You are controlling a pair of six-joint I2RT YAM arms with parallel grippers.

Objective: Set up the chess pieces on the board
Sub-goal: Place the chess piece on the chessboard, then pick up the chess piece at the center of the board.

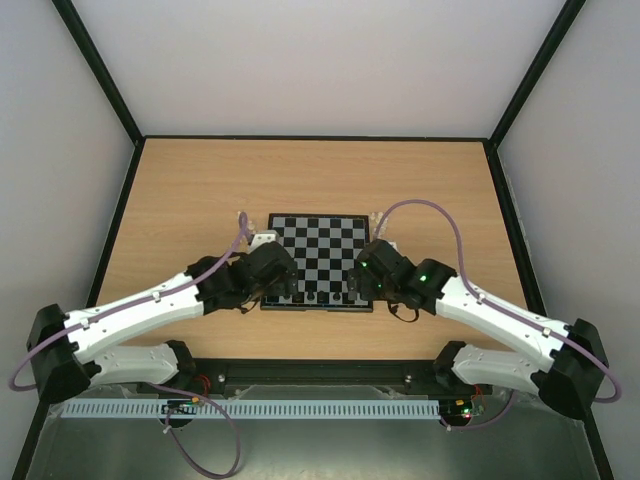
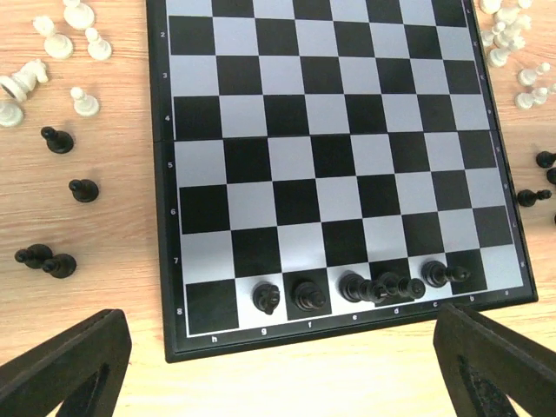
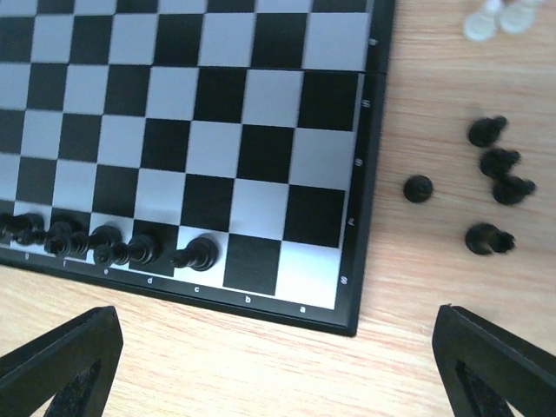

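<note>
The board (image 1: 320, 240) lies mid-table, also in the left wrist view (image 2: 347, 165) and the right wrist view (image 3: 261, 130). Several black chess pieces stand on its near row, from g (image 2: 267, 297) to c (image 2: 439, 273); the c piece also shows in the right wrist view (image 3: 198, 254). Squares h, b and a are bare. My left gripper (image 2: 278, 382) is open and empty over the near edge, at the board's left corner (image 1: 275, 282). My right gripper (image 3: 278, 378) is open and empty at the right corner (image 1: 363, 278).
Loose black pieces (image 2: 83, 189) and whitish pieces (image 2: 52, 39) lie on the wood left of the board. More black pieces (image 3: 499, 161) and whitish ones (image 3: 495, 17) lie to its right. A black frame (image 1: 310, 137) edges the table.
</note>
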